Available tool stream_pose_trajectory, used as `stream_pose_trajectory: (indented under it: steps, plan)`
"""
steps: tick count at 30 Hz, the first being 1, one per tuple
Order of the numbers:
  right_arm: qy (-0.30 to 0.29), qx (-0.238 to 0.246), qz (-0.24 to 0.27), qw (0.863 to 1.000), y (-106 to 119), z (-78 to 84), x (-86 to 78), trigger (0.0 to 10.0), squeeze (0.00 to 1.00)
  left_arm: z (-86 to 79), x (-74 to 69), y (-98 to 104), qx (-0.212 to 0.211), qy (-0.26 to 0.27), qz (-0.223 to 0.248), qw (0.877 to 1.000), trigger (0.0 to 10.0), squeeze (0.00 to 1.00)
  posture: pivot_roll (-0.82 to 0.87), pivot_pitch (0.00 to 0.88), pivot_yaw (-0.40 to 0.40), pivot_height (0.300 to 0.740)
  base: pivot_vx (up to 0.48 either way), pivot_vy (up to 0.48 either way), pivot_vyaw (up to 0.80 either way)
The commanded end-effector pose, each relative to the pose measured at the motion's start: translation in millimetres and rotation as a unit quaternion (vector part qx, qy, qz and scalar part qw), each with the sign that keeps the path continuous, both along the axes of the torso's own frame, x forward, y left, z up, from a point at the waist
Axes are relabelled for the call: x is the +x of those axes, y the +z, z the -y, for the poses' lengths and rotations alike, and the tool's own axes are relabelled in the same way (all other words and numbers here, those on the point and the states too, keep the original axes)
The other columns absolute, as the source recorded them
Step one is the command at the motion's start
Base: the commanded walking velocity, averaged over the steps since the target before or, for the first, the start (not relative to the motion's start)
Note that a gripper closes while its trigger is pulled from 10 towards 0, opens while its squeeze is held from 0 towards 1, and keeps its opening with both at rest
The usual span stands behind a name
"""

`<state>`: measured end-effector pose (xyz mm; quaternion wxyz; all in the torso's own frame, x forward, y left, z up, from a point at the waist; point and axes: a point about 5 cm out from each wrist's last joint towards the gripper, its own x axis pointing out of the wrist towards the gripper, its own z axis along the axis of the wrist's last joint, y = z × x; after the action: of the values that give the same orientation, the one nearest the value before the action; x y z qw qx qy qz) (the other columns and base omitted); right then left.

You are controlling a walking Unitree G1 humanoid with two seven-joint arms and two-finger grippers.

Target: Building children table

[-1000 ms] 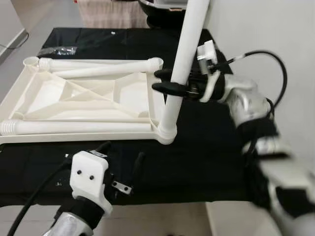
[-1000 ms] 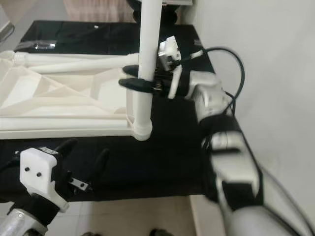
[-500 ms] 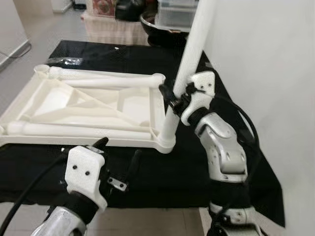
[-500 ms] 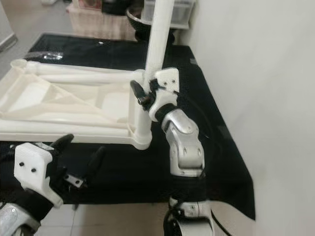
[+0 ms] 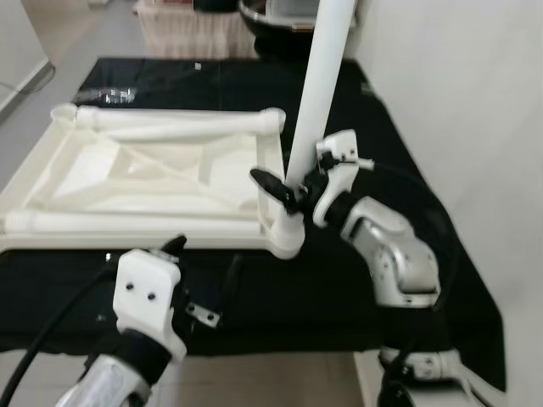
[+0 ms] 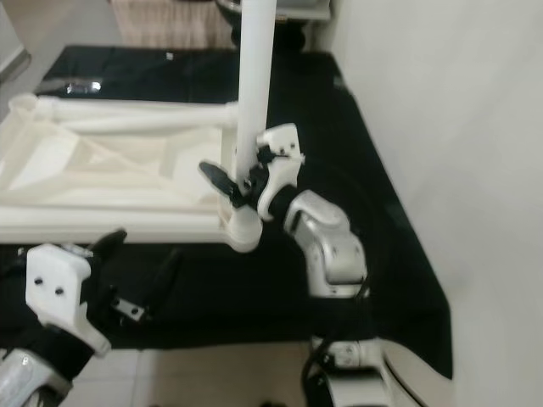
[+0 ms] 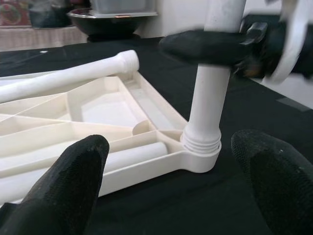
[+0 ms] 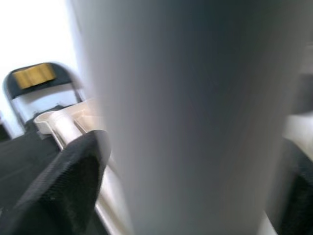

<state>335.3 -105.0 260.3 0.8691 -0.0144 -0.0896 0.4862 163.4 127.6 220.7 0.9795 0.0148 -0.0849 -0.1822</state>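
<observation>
The white table top (image 5: 51, 182) lies upside down on a black-covered surface. One white leg (image 5: 318, 85) stands upright in the near right corner socket (image 5: 287, 240). My right gripper (image 5: 278, 185) is open around this leg well above the socket, and in the right wrist view the leg passes between its fingers (image 8: 73, 181). My left gripper (image 5: 208, 252) hovers open near the front edge, left of the socket. Its fingers (image 7: 73, 181) point toward the socket (image 7: 200, 156) without touching it. Loose legs lie inside the top along the far side (image 5: 178, 120) and the near side (image 5: 127, 223).
A clear plastic bag (image 5: 119, 93) lies on the black cloth (image 5: 356, 305) at the far left. A dark bowl (image 5: 276, 17) stands at the back. A white wall (image 5: 475, 102) runs close along the right. Floor lies beyond the front edge.
My right gripper has slid down the upright leg a little, and its arm has swung in nearer. The left gripper has barely moved.
</observation>
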Motion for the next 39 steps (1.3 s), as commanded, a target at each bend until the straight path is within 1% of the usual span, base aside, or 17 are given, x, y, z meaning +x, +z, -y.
stream_pose_trajectory:
  steps: [1, 3, 4, 8, 11, 17, 18, 19, 20, 21, 27, 32, 34, 36, 37, 38, 39]
  plan:
    - [0.061, -0.015, 0.003, 0.998, -7.5, -6.0, -2.6, 10.0, 0.0, 1.0, -1.1, -2.7, -0.002, -0.001, -0.01, 1.0, 10.0, 0.0, 0.17, 0.181, -0.083, 0.74, 0.0, 0.0, 0.0]
    - [0.097, -0.046, 0.003, 0.994, -12.8, -4.1, 0.9, 10.0, 0.0, 1.3, -1.7, -3.0, -0.003, -0.001, -0.009, 1.0, 10.0, 0.0, 0.18, 0.186, -0.086, 0.74, 0.0, 0.0, 0.0]
    - [0.103, -0.059, 0.0, 0.993, -14.5, -3.6, 5.7, 10.0, 0.0, 1.6, -2.2, -3.3, -0.003, -0.001, -0.009, 1.0, 10.0, 0.0, 0.19, 0.194, -0.089, 0.74, 0.0, 0.0, 0.0]
    - [0.13, -0.064, -0.009, 0.989, -12.7, -5.1, 11.6, 10.0, 0.0, 1.7, -3.0, -3.8, -0.003, 0.0, -0.009, 1.0, 10.0, 0.0, 0.2, 0.2, -0.092, 0.74, 0.0, 0.0, 0.0]
    - [0.169, -0.065, -0.005, 0.983, -7.0, -7.0, 15.5, 10.0, 0.0, 1.7, -4.7, -4.8, -0.004, 0.002, -0.008, 1.0, 10.0, 0.0, 0.22, 0.218, -0.094, 0.74, 0.0, 0.0, 0.0]
    - [0.204, -0.057, -0.006, 0.977, 0.2, -5.2, 23.4, 10.0, 0.0, 0.8, -7.4, -6.0, -0.007, 0.002, -0.007, 1.0, 10.0, 0.0, 0.25, 0.243, -0.093, 0.74, 0.0, 0.0, 0.0]
    - [0.22, -0.055, -0.006, 0.974, 2.7, -3.3, 25.3, 8.1, 0.0, 0.6, -8.5, -6.5, -0.007, 0.0, -0.008, 1.0, 10.0, 0.0, 0.26, 0.252, -0.091, 0.74, 0.0, 0.0, 0.0]
    - [0.22, -0.055, -0.006, 0.974, 2.7, -3.3, 25.3, 8.1, 0.0, 0.6, -8.5, -6.5, -0.007, 0.0, -0.008, 1.0, 10.0, 0.0, 0.26, 0.252, -0.091, 0.74, 0.0, 0.0, 0.0]
    - [0.236, -0.056, -0.005, 0.97, 5.0, -1.2, 26.4, 5.8, 0.0, 0.2, -9.4, -7.0, -0.007, -0.001, -0.008, 1.0, 10.0, 0.0, 0.26, 0.259, -0.09, 0.74, 0.0, 0.0, 0.0]
    - [0.251, -0.057, -0.005, 0.966, 7.1, 0.6, 26.8, 0.0, 0.0, -0.5, -10.2, -7.5, -0.007, -0.001, -0.009, 1.0, 10.0, 0.0, 0.27, 0.264, -0.089, 0.74, 0.0, 0.0, 0.0]
    - [0.288, -0.068, -0.005, 0.955, 10.7, 2.3, 27.9, 0.0, 0.0, -2.2, -11.0, -8.2, -0.004, 0.001, -0.01, 1.0, 10.0, 0.0, 0.27, 0.27, -0.089, 0.74, 0.0, 0.0, 0.0]
    - [0.291, -0.071, -0.006, 0.954, 7.9, 4.0, 28.6, 0.0, 0.0, -0.8, -9.8, -7.1, -0.004, 0.003, -0.007, 1.0, 10.0, 0.0, 0.25, 0.26, -0.098, 0.74, 0.0, 0.0, 0.0]
    - [0.285, -0.071, -0.003, 0.956, 6.3, 4.9, 28.9, 0.0, 0.0, -0.4, -9.5, -6.7, -0.005, 0.004, -0.006, 1.0, 10.0, 0.0, 0.24, 0.258, -0.1, 0.74, 0.0, 0.0, 0.0]
    - [0.255, -0.069, 0.007, 0.964, 1.9, 8.1, 29.8, 0.0, 0.0, 1.0, -8.8, -5.8, -0.008, 0.003, -0.004, 1.0, 10.0, 0.0, 0.22, 0.251, -0.105, 0.74, 0.0, 0.0, 0.0]
    - [0.222, -0.068, 0.016, 0.973, -2.8, 9.2, 29.4, 0.0, 0.0, 1.6, -8.5, -5.5, -0.009, 0.003, -0.003, 1.0, 10.0, 0.0, 0.22, 0.25, -0.107, 0.74, 0.0, 0.0, 0.0]
    - [0.199, -0.068, 0.021, 0.977, -5.9, 9.8, 29.0, 0.0, 0.0, 1.9, -8.3, -5.4, -0.009, 0.003, -0.003, 1.0, 10.0, 0.0, 0.21, 0.248, -0.107, 0.74, 0.0, 0.0, 0.0]
    - [0.153, -0.059, 0.026, 0.986, -12.0, 7.7, 26.5, 0.0, 0.0, 2.3, -8.4, -5.1, -0.01, 0.001, -0.002, 1.0, 10.0, 0.0, 0.21, 0.248, -0.107, 0.74, 0.0, 0.0, 0.0]
